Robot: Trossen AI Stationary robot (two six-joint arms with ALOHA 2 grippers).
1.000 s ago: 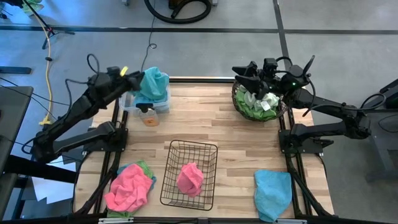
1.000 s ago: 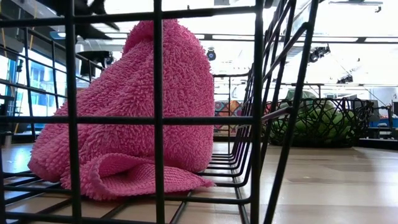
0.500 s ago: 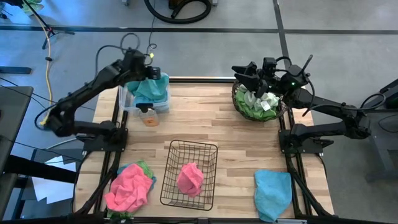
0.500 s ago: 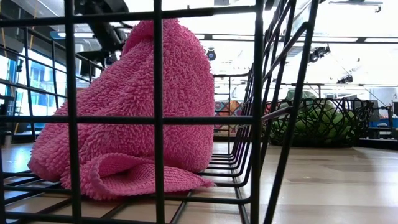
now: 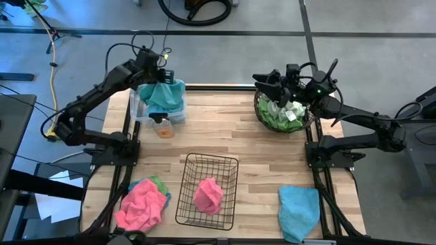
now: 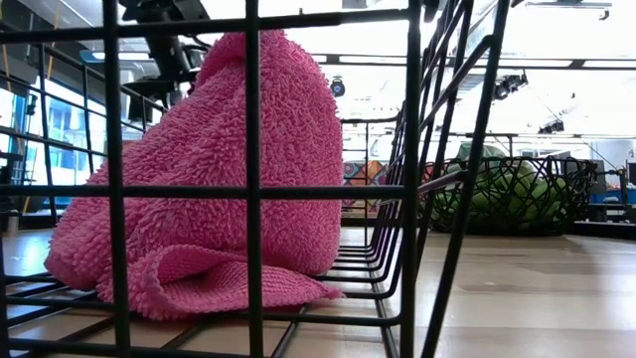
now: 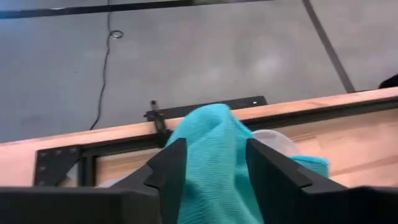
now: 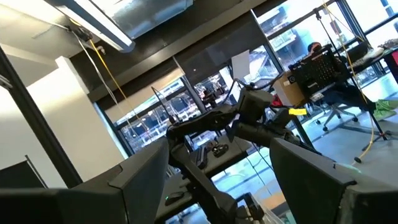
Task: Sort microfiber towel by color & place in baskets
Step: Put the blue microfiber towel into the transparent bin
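Observation:
My left gripper hangs over the clear bin at the table's far left, slanting down, part open around a light blue towel that fills the bin. My right gripper hovers open over the round wire basket at the far right, which holds green towels; nothing is between its fingers. A pink towel lies crumpled on the floor of the black wire basket. Another pink towel rests on a green one at the near left. A blue towel lies near right. My left gripper has a raised hump of the light blue towel between its two parted fingers. The fingers come slanting down from the far left side. The hump stands up between them while the rest of the towel lies in the clear bin.
A small orange object sits on the wood just in front of the clear bin. Bare wood lies between the bin, the round basket and the black wire basket. Cables and floor surround the table's far edge.
My left gripper has swung toward the far edge over the clear bin and tipped downward. The light blue towel, which was bunched up high above the bin, has sunk into it and now fills it.

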